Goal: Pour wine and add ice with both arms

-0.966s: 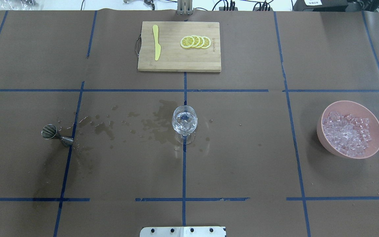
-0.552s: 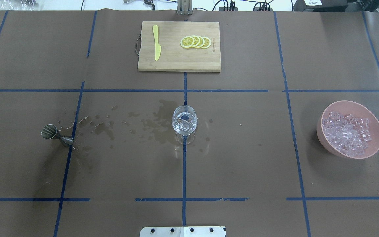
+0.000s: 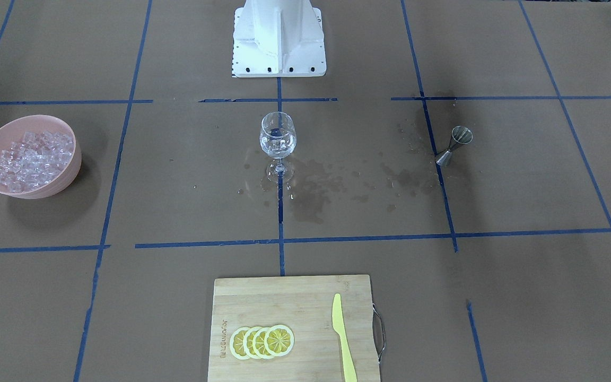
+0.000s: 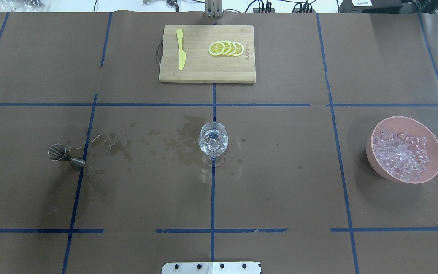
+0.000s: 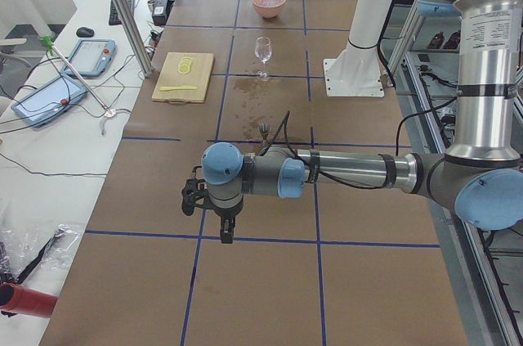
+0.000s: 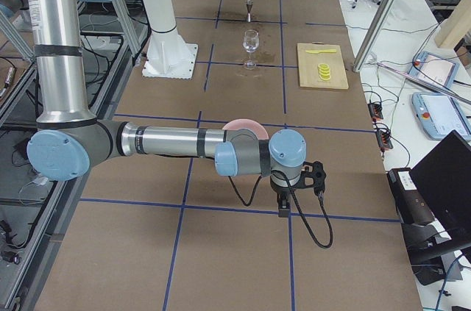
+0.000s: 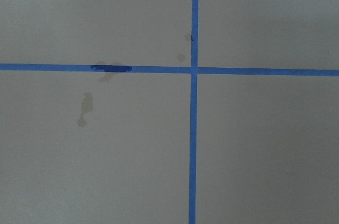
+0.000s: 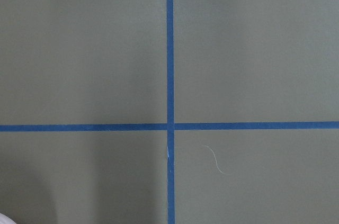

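Two vessels hold the task's goods in the front-facing view. The wine glass (image 3: 278,139) stands upright at the middle of the bench (image 3: 517,185). It holds the wine (image 3: 278,146), a little clear liquid, with what look like a few cubes in it. The pink bowl (image 3: 70,168), well apart on the robot's right, is heaped with ice (image 3: 28,158). The jigger (image 3: 455,144) stands well apart on the other side, and dark wet stains (image 3: 311,191) lie between it and the glass.

In the overhead view nothing has moved over the last second: glass, bowl and jigger sit exactly where they were, and no arm is in frame. I take this to mean that pouring and icing are over, or paused, with the arms drawn clear.

In the left side view the left hand (image 5: 226,236) hangs pointing down over bare bench, far from the glass. Whether its fingers are apart or together I cannot tell.

In the right side view the right hand (image 6: 282,211) hangs the same way near the bowl's end of the bench, its state equally unclear.

Both wrist views show only brown paper and blue tape (image 7: 194,128), with no fingers and nothing carried in sight.
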Robot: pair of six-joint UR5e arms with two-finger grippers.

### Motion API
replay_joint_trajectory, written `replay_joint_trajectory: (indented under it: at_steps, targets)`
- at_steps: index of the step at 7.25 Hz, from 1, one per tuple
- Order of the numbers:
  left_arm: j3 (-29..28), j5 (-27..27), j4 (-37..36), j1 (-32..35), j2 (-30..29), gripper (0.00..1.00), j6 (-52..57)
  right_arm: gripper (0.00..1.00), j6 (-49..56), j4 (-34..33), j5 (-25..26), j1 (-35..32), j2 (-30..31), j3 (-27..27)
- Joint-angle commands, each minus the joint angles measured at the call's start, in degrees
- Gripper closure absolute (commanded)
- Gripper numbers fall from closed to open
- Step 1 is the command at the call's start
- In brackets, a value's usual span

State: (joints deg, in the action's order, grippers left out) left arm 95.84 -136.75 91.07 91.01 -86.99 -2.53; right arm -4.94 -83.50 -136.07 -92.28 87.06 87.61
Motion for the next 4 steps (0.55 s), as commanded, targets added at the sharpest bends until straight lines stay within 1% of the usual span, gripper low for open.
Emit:
replay_joint_trajectory:
  at_steps: [1,3,4]
  targets:
    - [0.0,-0.1,0.2,0.0,-0.5,0.00,0.1,0.00,0.0,0.0,-0.1,0.0,0.0,-0.1]
    - [-0.3,0.0,0.3,-0.1,-1.6,0.00,0.2,0.00,-0.1,0.1,-0.1,0.0,0.0,-0.1]
    - [-1.6,0.0,0.3,-0.1,-3.5,0.00,0.2,0.00,-0.1,0.1,-0.1,0.0,0.0,-0.1]
